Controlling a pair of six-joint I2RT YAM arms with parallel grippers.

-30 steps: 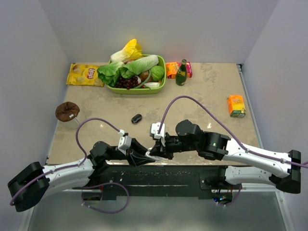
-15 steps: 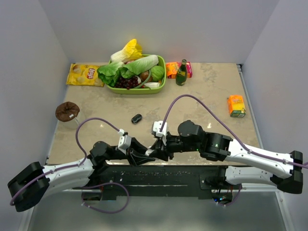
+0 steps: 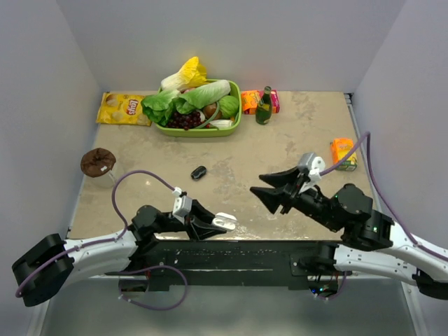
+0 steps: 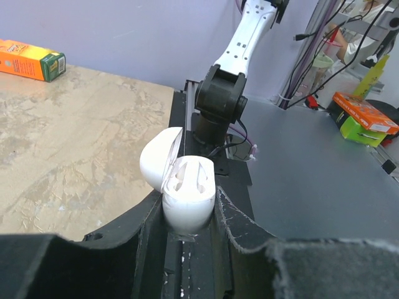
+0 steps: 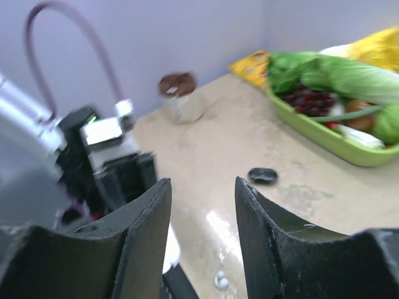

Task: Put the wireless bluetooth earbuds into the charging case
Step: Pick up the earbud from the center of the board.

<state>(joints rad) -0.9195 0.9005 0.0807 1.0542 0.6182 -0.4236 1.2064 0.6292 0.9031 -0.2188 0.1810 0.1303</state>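
Note:
My left gripper (image 3: 217, 224) is shut on a white charging case (image 4: 187, 193), gripped by its lower half near the table's front edge. The lid stands open to the back. Whitish shapes that look like earbuds (image 4: 189, 177) sit in its wells. My right gripper (image 3: 257, 184) hangs open over the table to the right of the case, apart from it, with nothing between its fingers (image 5: 149, 205). In the right wrist view a tiny whitish-translucent bead (image 5: 221, 280), perhaps an earbud, lies on the table. A small black oval case (image 3: 199, 172) lies further back.
A green basket (image 3: 236, 119) of vegetables stands at the back, with a chips bag (image 3: 124, 108) to its left and a dark bottle (image 3: 264, 105) to its right. An orange box (image 3: 343, 154) lies at the right. A brown-topped cup (image 3: 98, 162) stands at the left edge.
My right gripper has opened and pulled away from the white case, back to the right and up. The left gripper and the case have stayed put.

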